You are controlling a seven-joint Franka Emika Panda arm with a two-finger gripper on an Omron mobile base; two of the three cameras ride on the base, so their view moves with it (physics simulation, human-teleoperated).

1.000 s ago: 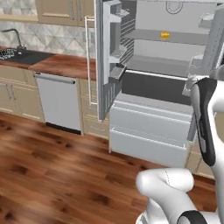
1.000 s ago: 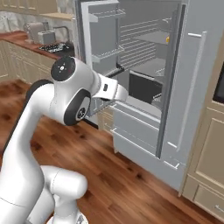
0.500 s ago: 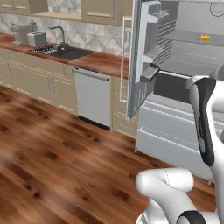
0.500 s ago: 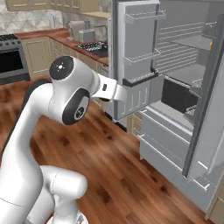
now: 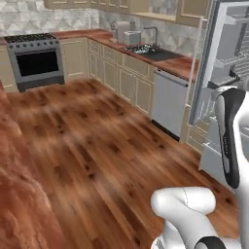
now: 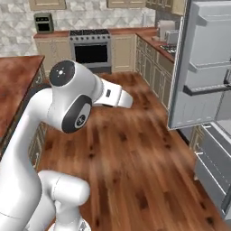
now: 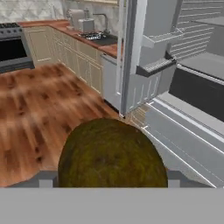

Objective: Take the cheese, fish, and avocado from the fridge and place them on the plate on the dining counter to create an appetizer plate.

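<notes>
Your pincer (image 7: pixel 112 183) pinches the avocado (image 7: pixel 112 153) wide, beside the open fridge (image 7: pixel 175 65), ready for carrying to the plate.

Avocado (image 7: pixel 112 153): dark olive-brown ball, close at hand-view bottom. Fridge (image 7: pixel 175 65): light-grey, door open.

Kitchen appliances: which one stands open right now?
The fridge, its door swung wide with shelves exposed; the oven and the dishwasher are both shut.

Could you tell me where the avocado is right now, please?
In the hand view the avocado sits low in the centre, right at the tool, in front of the wooden floor, with the open fridge beyond it to the right.
</notes>
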